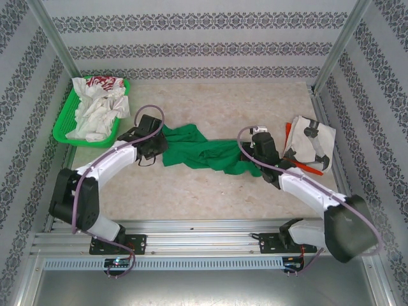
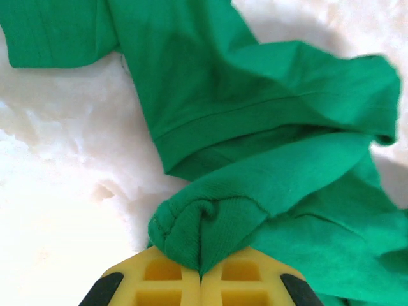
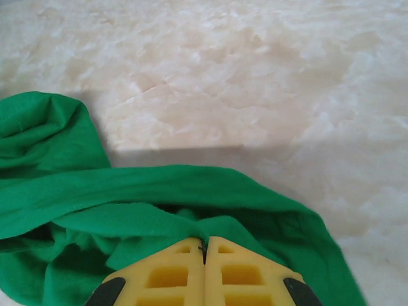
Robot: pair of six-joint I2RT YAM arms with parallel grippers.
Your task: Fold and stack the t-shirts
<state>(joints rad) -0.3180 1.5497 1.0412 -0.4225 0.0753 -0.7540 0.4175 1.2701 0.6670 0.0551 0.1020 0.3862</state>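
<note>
While you look down from above, you see the green t-shirt (image 1: 204,152) lying rumpled across the middle of the table (image 1: 210,197), between both arms. Your left gripper (image 2: 201,271) is clamped on a bunched fold at the shirt's left end, with cloth pinched between the yellow fingers (image 2: 166,284). Your right gripper (image 3: 204,245) is closed on the cloth at its right end. White t-shirts (image 1: 95,111) sit heaped in the basket (image 1: 62,131) at far left.
</note>
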